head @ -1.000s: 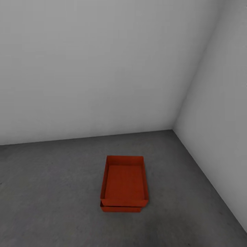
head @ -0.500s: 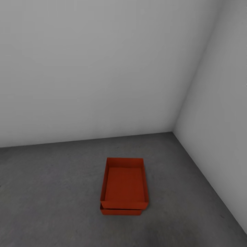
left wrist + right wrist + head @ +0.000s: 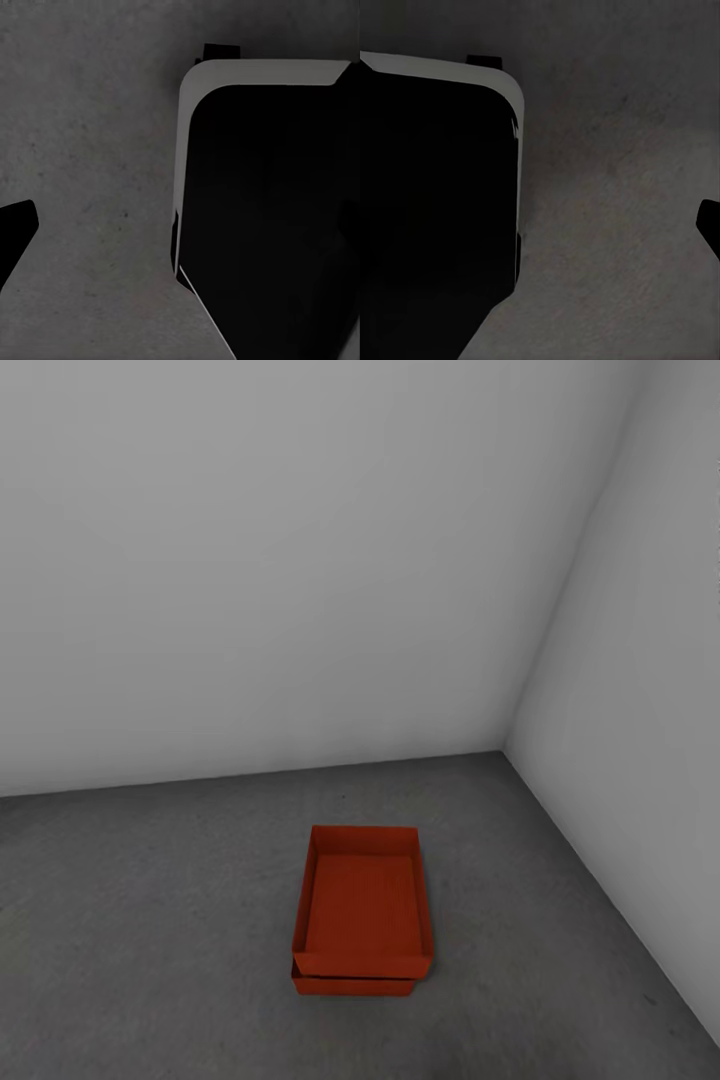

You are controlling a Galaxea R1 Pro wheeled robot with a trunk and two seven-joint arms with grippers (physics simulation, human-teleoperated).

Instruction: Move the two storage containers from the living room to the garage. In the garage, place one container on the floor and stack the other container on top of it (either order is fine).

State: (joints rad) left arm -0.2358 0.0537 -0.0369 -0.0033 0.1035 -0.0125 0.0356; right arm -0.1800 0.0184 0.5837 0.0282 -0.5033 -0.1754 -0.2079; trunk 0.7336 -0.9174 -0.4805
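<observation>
From where the wrist cameras look, neither gripper gives much away. By the left arm a black fingertip (image 3: 15, 232) pokes in over the concrete floor (image 3: 90, 112), and a big dark body with a pale grey rounded edge (image 3: 184, 150) of the robot sits beside it; I cannot tell whether those jaws are apart or together. By the right arm it is the same story: a small black tip (image 3: 709, 221) over the grey floor, a dark mass with a pale rim (image 3: 516, 127) alongside, and no way to say how the jaws stand. Nothing orange lies near either one.

The two storage containers sit out ahead in the head view, well away from both arms. The upper container (image 3: 364, 905) rests on the lower container (image 3: 352, 986), of which just a thin strip along the near edge peeks out. The stack looks nearly square, the top one overhanging a touch toward the right near corner.

They stand on dark grey mottled concrete, in a corner of the garage: a plain white wall (image 3: 280, 560) behind, a second white wall (image 3: 650, 710) running down the right side.
</observation>
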